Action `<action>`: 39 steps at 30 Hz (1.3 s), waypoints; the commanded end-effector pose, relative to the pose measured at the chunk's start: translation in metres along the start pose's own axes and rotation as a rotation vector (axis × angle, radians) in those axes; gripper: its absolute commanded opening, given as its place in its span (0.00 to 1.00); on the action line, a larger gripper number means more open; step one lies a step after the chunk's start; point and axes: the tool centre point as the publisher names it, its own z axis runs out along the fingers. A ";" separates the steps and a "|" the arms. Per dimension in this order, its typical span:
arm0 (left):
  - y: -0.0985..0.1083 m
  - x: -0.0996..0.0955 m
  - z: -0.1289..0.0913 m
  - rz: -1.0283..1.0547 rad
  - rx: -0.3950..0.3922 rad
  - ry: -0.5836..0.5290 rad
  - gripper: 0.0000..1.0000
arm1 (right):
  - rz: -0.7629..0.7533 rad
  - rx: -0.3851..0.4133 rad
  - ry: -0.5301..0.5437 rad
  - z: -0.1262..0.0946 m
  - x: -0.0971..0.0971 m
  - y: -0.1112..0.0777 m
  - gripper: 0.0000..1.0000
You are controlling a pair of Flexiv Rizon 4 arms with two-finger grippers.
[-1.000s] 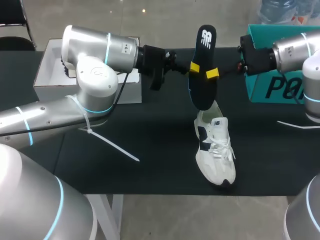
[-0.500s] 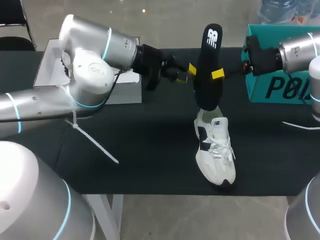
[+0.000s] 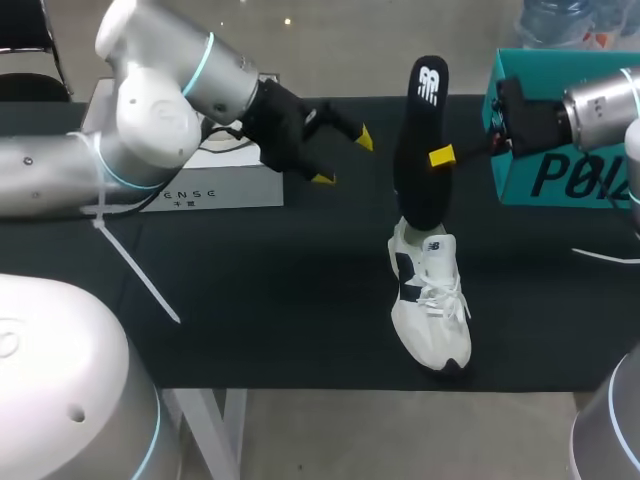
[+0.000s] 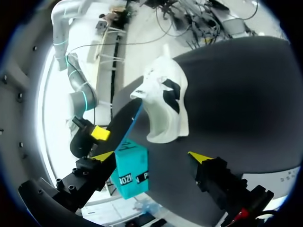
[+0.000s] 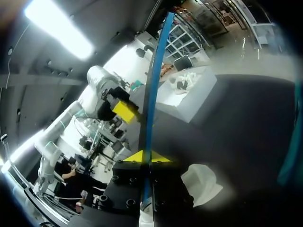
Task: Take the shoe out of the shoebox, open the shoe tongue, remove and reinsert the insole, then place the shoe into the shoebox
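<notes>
A black insole (image 3: 420,140) stands nearly upright above the heel of a white shoe (image 3: 430,300) that lies on the dark table. My right gripper (image 3: 441,156) is shut on the insole's right edge; in the right wrist view the insole's blue-edged rim (image 5: 154,85) runs up from between its closed tips (image 5: 151,156). My left gripper (image 3: 343,158) hangs open a little to the left of the insole, holding nothing. From the left wrist, the shoe (image 4: 165,104) and the insole (image 4: 124,125) lie ahead of the spread tips (image 4: 150,156).
A white open box (image 3: 200,185) stands at the back left under my left arm. A teal box (image 3: 560,160) stands at the back right behind my right arm. White cable ties hang from both arms.
My left gripper has opened, let go of the insole and drawn back to the left. The right gripper keeps the insole, now slightly more upright and further right.
</notes>
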 end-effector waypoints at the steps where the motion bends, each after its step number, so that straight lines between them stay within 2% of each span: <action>1: -0.005 0.003 -0.006 -0.085 -0.029 0.061 1.00 | 0.004 0.001 0.000 0.000 -0.003 -0.003 0.00; 5: -0.005 0.013 -0.012 -0.262 -0.055 0.014 1.00 | 0.001 0.000 -0.003 -0.001 -0.003 -0.004 0.00; 15: -0.013 0.038 -0.022 -0.441 -0.088 -0.011 1.00 | -0.007 0.007 -0.011 -0.004 -0.006 -0.008 0.00; 17: -0.015 0.041 -0.023 -0.456 -0.102 0.058 1.00 | -0.018 0.003 -0.028 -0.006 -0.006 -0.008 0.00; 24: -0.015 0.041 -0.023 -0.456 -0.102 0.058 1.00 | -0.027 0.000 -0.045 -0.009 -0.010 -0.006 0.00; 39: -0.015 0.041 -0.023 -0.456 -0.102 0.058 1.00 | -0.028 0.024 -0.077 -0.002 -0.033 -0.012 0.00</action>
